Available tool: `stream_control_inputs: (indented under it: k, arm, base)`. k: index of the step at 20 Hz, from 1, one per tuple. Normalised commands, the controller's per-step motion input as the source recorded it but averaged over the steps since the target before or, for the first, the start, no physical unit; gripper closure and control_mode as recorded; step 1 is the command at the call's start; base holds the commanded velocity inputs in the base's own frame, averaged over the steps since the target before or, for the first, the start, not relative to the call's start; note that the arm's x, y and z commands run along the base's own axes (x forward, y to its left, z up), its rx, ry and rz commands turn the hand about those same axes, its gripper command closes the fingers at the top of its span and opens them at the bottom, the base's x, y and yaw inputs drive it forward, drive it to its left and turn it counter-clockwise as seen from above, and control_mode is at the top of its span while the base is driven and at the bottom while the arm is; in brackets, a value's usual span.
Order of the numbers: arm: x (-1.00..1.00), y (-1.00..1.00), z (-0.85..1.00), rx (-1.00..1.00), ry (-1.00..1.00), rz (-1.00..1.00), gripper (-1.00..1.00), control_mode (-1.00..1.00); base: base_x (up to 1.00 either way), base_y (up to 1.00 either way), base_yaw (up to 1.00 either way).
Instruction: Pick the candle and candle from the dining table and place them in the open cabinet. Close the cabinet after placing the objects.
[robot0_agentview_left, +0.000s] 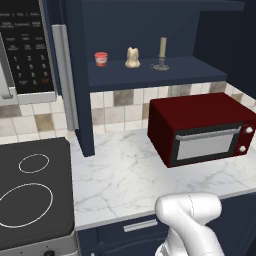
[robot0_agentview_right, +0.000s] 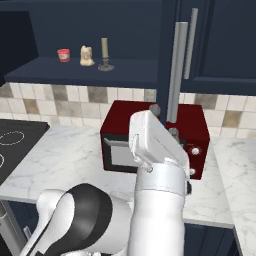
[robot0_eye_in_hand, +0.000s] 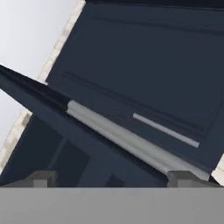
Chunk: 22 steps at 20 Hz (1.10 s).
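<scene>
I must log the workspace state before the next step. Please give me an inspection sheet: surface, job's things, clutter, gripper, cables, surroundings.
Surface: white marble counter, bare in front of the oven.
Job's things: cream candle and taper candle stand apart on the shelf of the open cabinet; right cabinet door swung open, edge toward the robot.
Clutter: red cup on the same shelf, left of the candles.
Gripper: gripper open, holding nothing, close to the door's silver handle.
Cables: nothing seen.
Surroundings: red toaster oven, black stovetop, microwave, tiled backsplash.
</scene>
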Motion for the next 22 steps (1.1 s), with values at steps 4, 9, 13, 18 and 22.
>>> stream_control_inputs:
  k: [4,9,13,18,22]
  arm:
    - [0.41,-0.26,-0.05,0.08,0.01,0.21,-1.0,-1.0]
    - [0.43,-0.22,-0.08,0.04,0.01,0.21,-1.0,-1.0]
    - [0.43,-0.08,-0.08,0.01,0.02,0.23,-1.0,-1.0]
    - [0.47,-0.01,-0.07,0.0,0.04,0.27,-1.0,-1.0]
    - [0.35,0.0,-0.05,0.0,0.05,0.24,-1.0,-1.0]
  base:
    - [0.0,0.0,0.0]
    - [0.0,0.0,0.0]
    - [0.0,0.0,0.0]
    - [0.0,0.0,0.0]
    - [0.0,0.0,0.0]
